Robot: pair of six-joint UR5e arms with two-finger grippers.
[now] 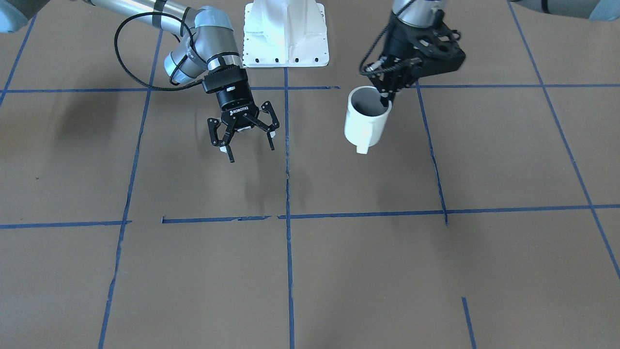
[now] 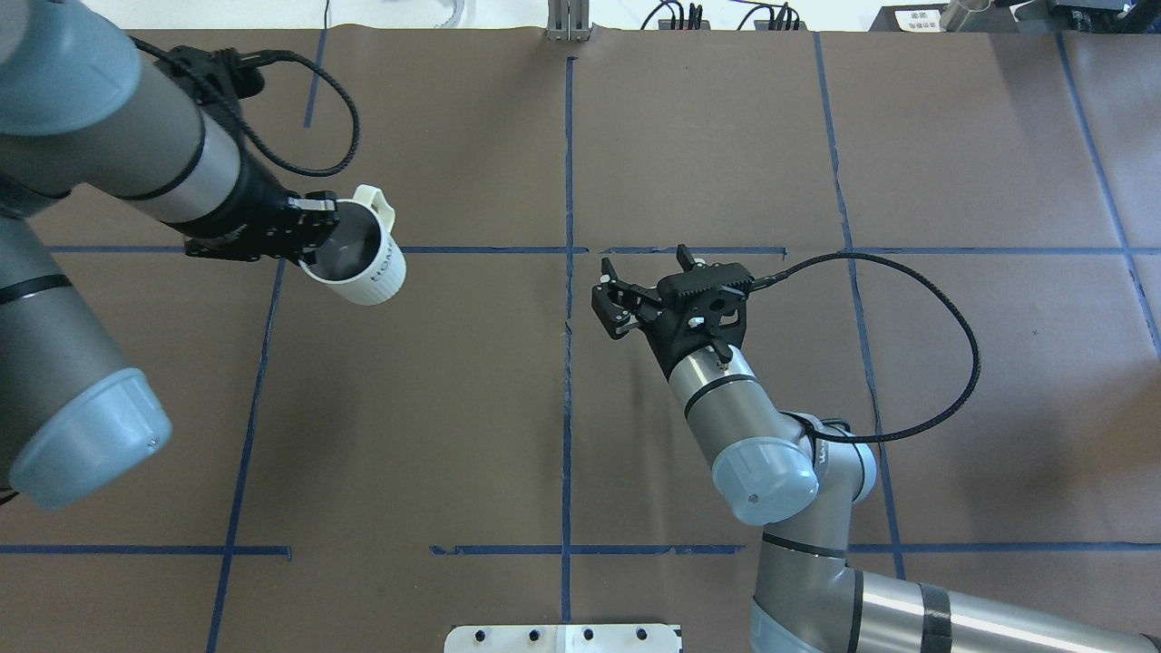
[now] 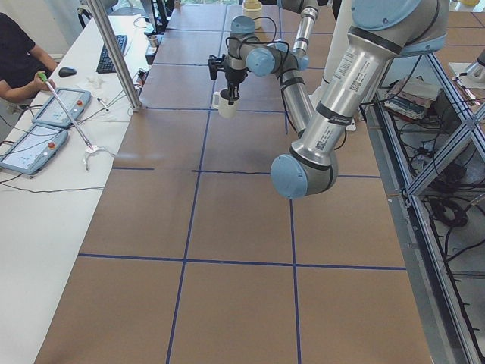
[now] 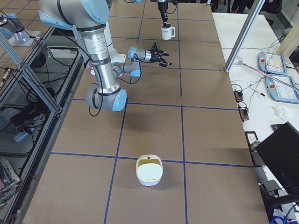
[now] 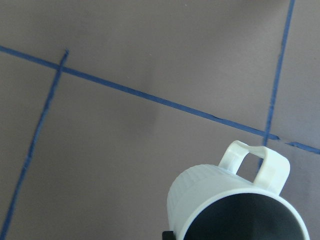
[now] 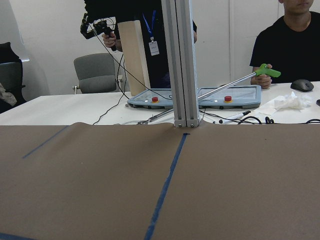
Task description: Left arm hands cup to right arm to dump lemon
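Note:
The cup [image 1: 366, 123], a white mug with a grey inside, hangs tilted above the brown table with its handle toward the operators' side. My left gripper [image 1: 386, 98] is shut on the cup's rim, one finger inside and one outside. The cup also shows in the overhead view [image 2: 367, 263], held by the left gripper [image 2: 317, 236], and in the left wrist view [image 5: 230, 200]. I see no lemon; the cup's inside is dark. My right gripper [image 1: 252, 151] is open and empty above the table's middle, apart from the cup; it also shows in the overhead view [image 2: 644, 258].
The white robot base plate [image 1: 286, 46] sits between the arms. A white bowl [image 4: 149, 171] stands far down the table at the robot's right end. An aluminium post [image 6: 182, 60] and seated operators stand beyond the far edge. Blue tape lines grid the table.

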